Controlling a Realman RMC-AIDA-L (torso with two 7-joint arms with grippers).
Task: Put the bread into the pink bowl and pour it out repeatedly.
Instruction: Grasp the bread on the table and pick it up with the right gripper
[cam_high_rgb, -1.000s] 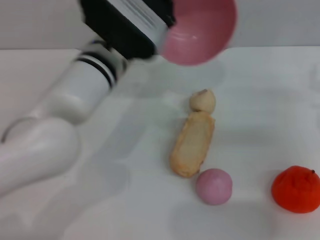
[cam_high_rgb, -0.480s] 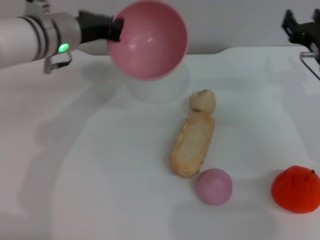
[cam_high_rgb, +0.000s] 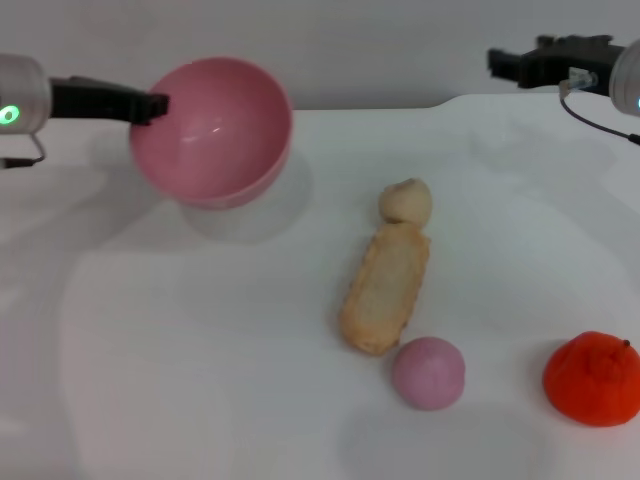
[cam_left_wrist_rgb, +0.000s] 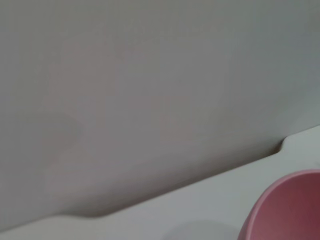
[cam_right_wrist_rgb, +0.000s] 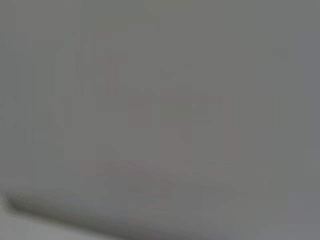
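The pink bowl (cam_high_rgb: 215, 135) hangs low over the table's far left, tilted with its empty inside facing me. My left gripper (cam_high_rgb: 152, 103) is shut on its left rim. A piece of the same pink bowl (cam_left_wrist_rgb: 287, 212) shows in the left wrist view. The bread (cam_high_rgb: 385, 288) lies on the table in the middle, pale flat side up, apart from both grippers. My right gripper (cam_high_rgb: 512, 62) hovers at the far right, above the table's back edge, holding nothing that I can see.
A small cream bun (cam_high_rgb: 405, 201) touches the bread's far end. A pink ball (cam_high_rgb: 428, 372) sits at its near end. An orange-red toy (cam_high_rgb: 593, 378) lies at the near right. The right wrist view shows only grey.
My left arm has carried the bowl left and down from above the table's middle. My right gripper has come further into view from the right. The bread has not moved.
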